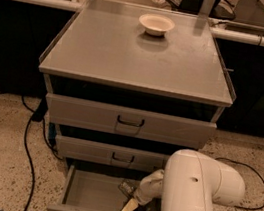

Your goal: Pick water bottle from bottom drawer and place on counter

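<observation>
Grey bottom drawer [90, 190] (open), pincer [130, 208] inside

The bottom drawer [87, 191] stands open, and the end effector [130, 206] reaches down into its right part, just beside the water bottle [126, 186] — whether they touch cannot be told. The white arm [191, 199] fills the lower right. On the grey tabletop [130, 56] a white bowl [156, 24] sits near the back edge.
</observation>
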You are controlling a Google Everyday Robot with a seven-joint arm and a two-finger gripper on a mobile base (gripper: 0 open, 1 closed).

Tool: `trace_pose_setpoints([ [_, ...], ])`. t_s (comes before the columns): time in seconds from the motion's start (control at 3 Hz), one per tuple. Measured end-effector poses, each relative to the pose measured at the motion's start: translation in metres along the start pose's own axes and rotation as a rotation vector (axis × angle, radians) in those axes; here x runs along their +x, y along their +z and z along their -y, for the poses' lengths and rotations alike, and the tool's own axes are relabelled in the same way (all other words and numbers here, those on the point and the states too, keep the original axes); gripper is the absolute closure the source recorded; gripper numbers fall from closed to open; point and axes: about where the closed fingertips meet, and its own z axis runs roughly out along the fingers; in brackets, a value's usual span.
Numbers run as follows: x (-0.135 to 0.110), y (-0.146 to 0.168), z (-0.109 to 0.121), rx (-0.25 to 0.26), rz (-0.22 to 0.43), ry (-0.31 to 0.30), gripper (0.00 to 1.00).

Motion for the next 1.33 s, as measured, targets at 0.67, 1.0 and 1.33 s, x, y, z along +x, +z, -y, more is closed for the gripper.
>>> trace_pose_setpoints([
  [0.67, -0.0015, 0.0033, 0.0007, -0.002, -0.003, 0.003, 0.00],
  [1.0, -0.0065, 0.0048, 0.0007, -0.007, -0.005, 0.005, 0.00],
  [1.33, -0.0059, 0.0046, 0.0002, -0.010, -0.007, 0.007, 0.00],
])
